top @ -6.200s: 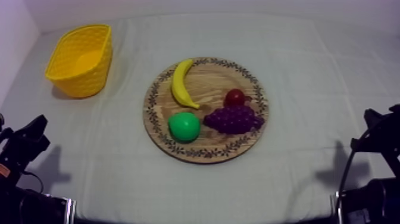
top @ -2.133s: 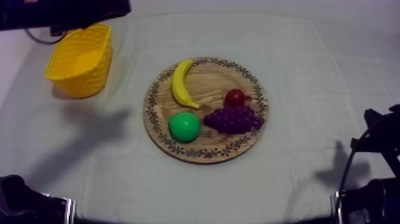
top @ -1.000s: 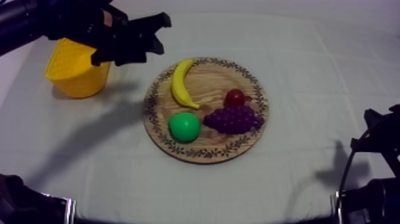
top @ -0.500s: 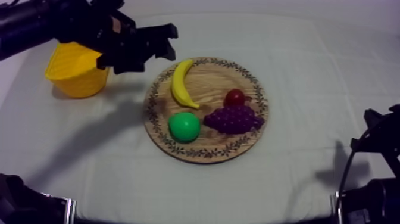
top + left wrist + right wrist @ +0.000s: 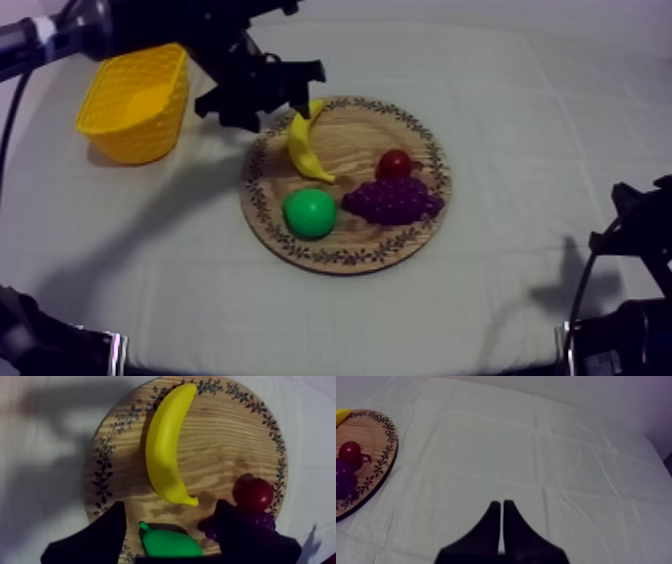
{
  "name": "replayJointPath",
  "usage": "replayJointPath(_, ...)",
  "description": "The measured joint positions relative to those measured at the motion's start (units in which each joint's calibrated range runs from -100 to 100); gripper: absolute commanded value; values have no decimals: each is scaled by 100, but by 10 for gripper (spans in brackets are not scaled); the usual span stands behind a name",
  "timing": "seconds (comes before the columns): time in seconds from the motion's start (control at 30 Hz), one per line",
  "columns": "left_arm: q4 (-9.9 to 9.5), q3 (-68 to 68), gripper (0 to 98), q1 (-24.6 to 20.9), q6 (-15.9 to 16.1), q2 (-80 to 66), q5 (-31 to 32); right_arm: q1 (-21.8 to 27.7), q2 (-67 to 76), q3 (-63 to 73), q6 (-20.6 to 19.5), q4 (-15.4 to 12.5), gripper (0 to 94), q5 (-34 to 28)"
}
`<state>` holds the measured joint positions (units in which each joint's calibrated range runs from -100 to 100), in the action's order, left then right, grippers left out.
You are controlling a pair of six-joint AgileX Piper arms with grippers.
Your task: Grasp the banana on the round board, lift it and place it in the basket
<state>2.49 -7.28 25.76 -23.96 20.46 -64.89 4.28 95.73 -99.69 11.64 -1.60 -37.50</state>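
From the top, my left tool (image 5: 300, 90) hangs over the eleven o'clock rim of the wooden board (image 5: 352, 150), at the far tip of the banana (image 5: 303, 142). The yellow basket (image 5: 135, 100) sits at ten o'clock on the bench (image 5: 520, 120). On the left wrist camera, its fingers (image 5: 105, 531) stand apart and empty, with the banana lying on the board just ahead of them. On the right wrist camera, my right tool (image 5: 502, 507) is closed on nothing over the bench.

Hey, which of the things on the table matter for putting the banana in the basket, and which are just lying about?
For the job: banana, wooden board, yellow basket, left gripper, open near the banana.
Lying about: pear, grapes, small red fruit, all on the board.
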Motion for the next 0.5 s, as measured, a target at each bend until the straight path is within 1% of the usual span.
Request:
replayJointPath(0.2,-33,772,657,43,-80,742,-639,0,0,0,17,0,3,0)
replayJointPath(0.37,-96,1381,652,47,-160,1297,-1245,0,0,0,2,0,3,0)
replayJointPath(0.5,-119,1819,642,47,-156,1709,-1659,0,0,0,2,0,3,0)
